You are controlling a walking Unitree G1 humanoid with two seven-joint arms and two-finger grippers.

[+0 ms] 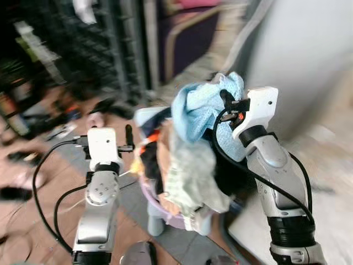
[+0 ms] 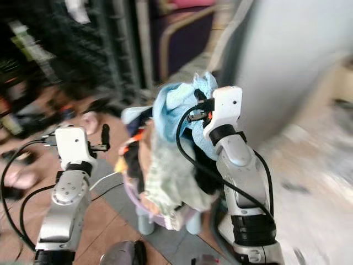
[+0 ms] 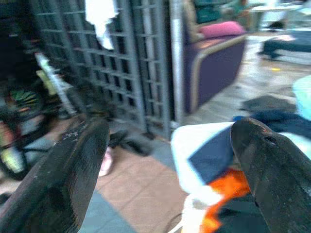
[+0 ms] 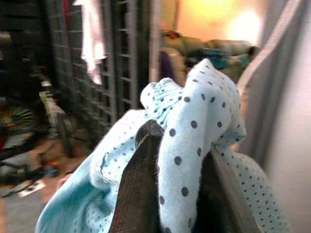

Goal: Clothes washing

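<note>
Head views: right tool point(image 1: 227, 98) raised, clamped on light blue cloth point(image 1: 201, 107) above lavender laundry basket point(image 2: 144, 203) heaped with clothes; left tool point(image 1: 129, 135) held beside the basket.
Left wrist view: fingers point(image 3: 68, 179) spread wide, empty.
Right wrist view: fingers point(image 4: 138, 194) pinched polka-dot light blue cloth.

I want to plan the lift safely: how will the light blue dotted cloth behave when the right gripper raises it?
Probably floppy: the light blue dotted cloth bunches between the right gripper fingers and hangs above the laundry pile. Likely light, being thin fabric. It is unlikely to drag neighbouring clothes, since it hangs above them.
</note>
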